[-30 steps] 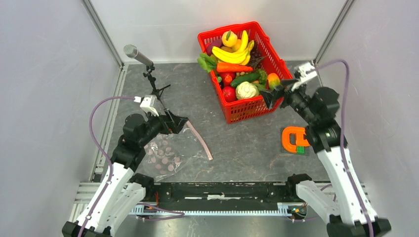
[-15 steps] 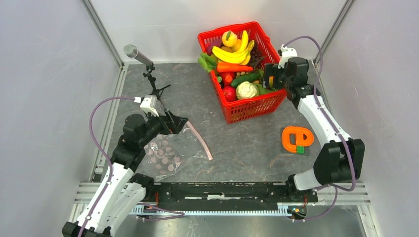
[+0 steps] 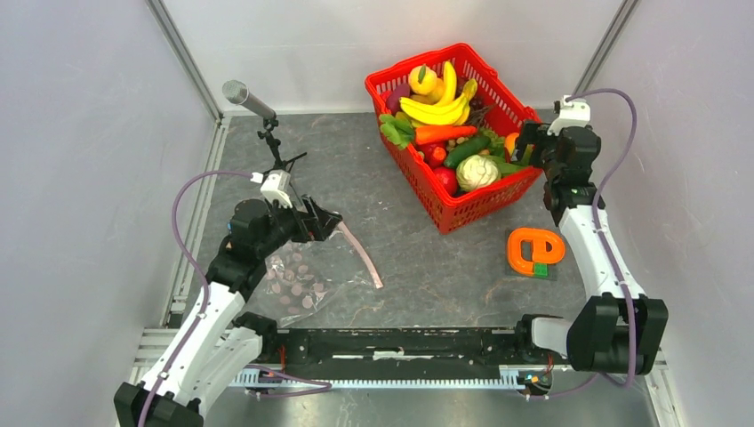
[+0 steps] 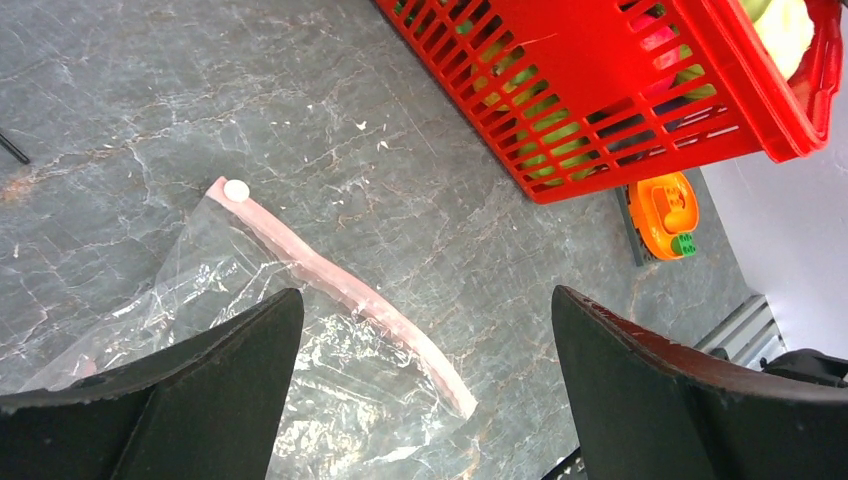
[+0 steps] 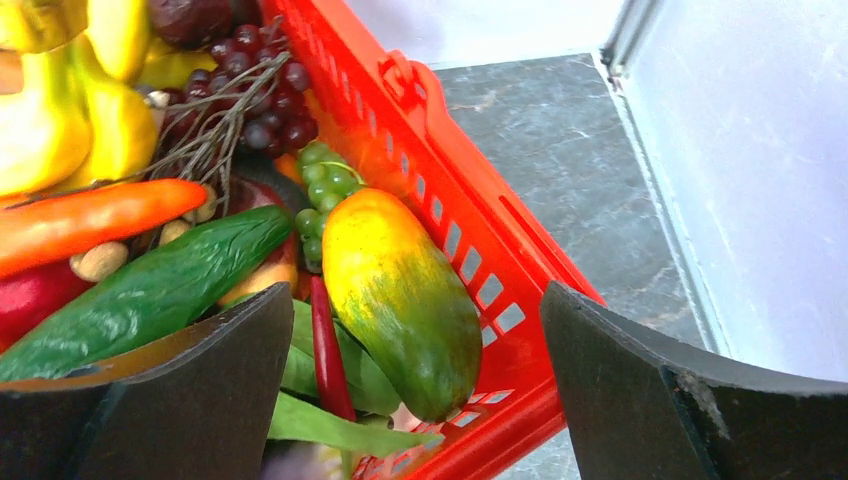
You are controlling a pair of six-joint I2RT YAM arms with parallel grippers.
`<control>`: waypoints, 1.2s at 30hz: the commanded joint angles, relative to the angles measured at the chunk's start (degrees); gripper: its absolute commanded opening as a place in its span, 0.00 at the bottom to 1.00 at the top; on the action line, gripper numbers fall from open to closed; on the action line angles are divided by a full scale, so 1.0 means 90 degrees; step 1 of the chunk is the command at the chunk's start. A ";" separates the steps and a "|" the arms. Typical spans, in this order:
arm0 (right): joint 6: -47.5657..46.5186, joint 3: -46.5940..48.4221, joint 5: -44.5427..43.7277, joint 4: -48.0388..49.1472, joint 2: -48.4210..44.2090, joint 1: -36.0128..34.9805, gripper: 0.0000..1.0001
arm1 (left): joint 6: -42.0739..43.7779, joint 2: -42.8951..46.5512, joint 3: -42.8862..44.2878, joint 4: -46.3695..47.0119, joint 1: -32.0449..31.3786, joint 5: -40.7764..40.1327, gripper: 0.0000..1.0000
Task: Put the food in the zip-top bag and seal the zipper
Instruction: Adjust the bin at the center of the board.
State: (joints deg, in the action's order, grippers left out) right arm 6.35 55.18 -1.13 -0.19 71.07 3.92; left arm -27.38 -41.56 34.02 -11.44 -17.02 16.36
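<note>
The food lies piled in a red mesh basket (image 3: 487, 203) at the back right: banana bunch (image 3: 436, 108), carrot (image 3: 445, 133), cucumber (image 3: 467, 151), cauliflower (image 3: 477, 172). My right gripper (image 3: 523, 145) is open at the basket's right rim. Between its jaws, the right wrist view shows a yellow-green fruit (image 5: 400, 290), with the cucumber (image 5: 150, 290) to the left. The zip-top bag (image 3: 307, 277) lies flat and empty at the left. Its pink zipper (image 4: 340, 285) runs under my open left gripper (image 4: 428, 300), which hovers above it holding nothing.
A microphone on a small stand (image 3: 247, 98) rises at the back left. An orange and green toy piece (image 3: 533, 252) lies on the table, in front of the basket and to its right. Enclosure walls stand close on both sides, and a metal rail (image 3: 400, 347) crosses the near edge.
The basket has slid right and turned. My right arm swung from its front right corner round to its right rim. The left gripper shifted slightly over the bag.
</note>
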 commanded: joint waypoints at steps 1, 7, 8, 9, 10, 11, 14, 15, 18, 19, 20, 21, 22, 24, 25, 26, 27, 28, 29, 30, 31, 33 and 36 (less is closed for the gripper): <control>0.0090 -0.0168 -0.1324 -0.2243 0.0474 0.0287 0.98 | 0.0102 -0.0040 0.0296 0.0021 0.0001 0.0339 1.00; 0.0182 -0.0967 -0.0987 -0.2323 -0.0439 0.0287 0.99 | 0.0088 -0.0047 0.0253 0.0006 -0.0004 0.0301 1.00; 0.0265 -0.1111 -0.0997 -0.2261 -0.0669 0.0287 0.98 | 0.0084 -0.0082 0.0275 0.0013 -0.0004 0.0300 1.00; 0.0253 -0.1273 -0.0826 -0.2140 -0.0895 0.0287 0.98 | 0.0083 -0.0147 0.0299 0.0013 -0.0004 0.0315 1.00; 0.0252 -0.1357 -0.0554 -0.1981 -0.1154 0.0282 0.98 | 0.0092 -0.0195 0.0322 0.0009 -0.0004 0.0328 1.00; 0.0198 -0.1375 -0.0187 -0.1881 -0.1396 0.0284 0.98 | 0.0116 -0.0241 0.0357 -0.0045 -0.0013 0.0301 1.00; 0.0161 -0.1351 0.1781 -0.1384 -0.2019 0.0287 0.99 | 0.0249 -0.0475 0.0571 -0.0452 -0.0160 -0.0032 1.00; 0.0258 -0.1399 0.2600 -0.1094 -0.2233 0.0278 0.99 | 0.0298 -0.0568 0.0647 -0.0573 -0.0255 -0.0186 1.00; 0.0854 -0.1764 0.3967 -0.0206 -0.2865 0.0118 0.94 | 0.0424 -0.0948 0.0797 -0.0847 -0.0701 -0.0752 0.96; 0.0942 -0.1887 0.4137 -0.0035 -0.3048 0.0022 0.93 | 0.0408 -0.1118 0.0823 -0.0904 -0.0869 -0.0950 0.96; 0.0952 -0.1978 0.4247 -0.0028 -0.3259 -0.0100 0.93 | 0.0369 -0.1273 0.0853 -0.0950 -0.1000 -0.1117 0.96; 0.0855 -0.2064 0.4384 0.0132 -0.3478 -0.0197 0.93 | 0.0315 -0.1422 0.0889 -0.0986 -0.1146 -0.1256 0.95; 0.0763 -0.2127 0.4634 0.0138 -0.3625 -0.0253 0.92 | 0.0299 -0.1607 0.0947 -0.1036 -0.1293 -0.1376 0.95; 0.0611 -0.2249 0.5258 0.0117 -0.3932 -0.0333 0.90 | 0.0230 -0.1939 0.1083 -0.1147 -0.1564 -0.1769 0.95; 0.0563 -0.2310 0.5571 0.0118 -0.4077 -0.0367 0.88 | 0.0194 -0.2063 0.1149 -0.1188 -0.1683 -0.2018 0.94; 0.0538 -0.2352 0.5913 0.0100 -0.4192 -0.0400 0.87 | 0.0172 -0.2174 0.1187 -0.1213 -0.1788 -0.2199 0.95; 0.0510 -0.2393 0.6162 0.0072 -0.4326 -0.0398 0.85 | 0.0145 -0.2241 0.1216 -0.1214 -0.1832 -0.2268 0.95; 0.0468 -0.2417 0.6281 0.0037 -0.4445 -0.0401 0.80 | 0.0095 -0.2264 0.1213 -0.1187 -0.1849 -0.2328 0.95; 0.0424 -0.2433 0.6395 -0.0140 -0.4563 -0.0485 0.78 | 0.0070 -0.2242 0.1193 -0.1122 -0.1850 -0.2368 0.95; 0.0325 -0.2431 0.6510 -0.0263 -0.4647 -0.0584 0.78 | 0.0032 -0.2210 0.1150 -0.1057 -0.1856 -0.2407 0.96; 0.0228 -0.2425 0.6636 -0.0379 -0.4743 -0.0618 0.78 | 0.0003 -0.2146 0.1117 -0.0976 -0.1855 -0.2440 0.96; 0.0124 -0.2344 0.6613 -0.0519 -0.4895 -0.0687 0.78 | -0.0027 -0.2020 0.1039 -0.0829 -0.1851 -0.2467 0.96; 0.0441 -0.2234 0.6766 -0.0251 -0.5085 -0.0682 0.80 | -0.0119 -0.1795 0.0988 -0.0780 -0.1855 -0.2622 0.97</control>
State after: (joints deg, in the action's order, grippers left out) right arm 9.23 33.52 55.13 -3.95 26.92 -2.02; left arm -26.55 -60.86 41.95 -21.37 -33.56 -3.49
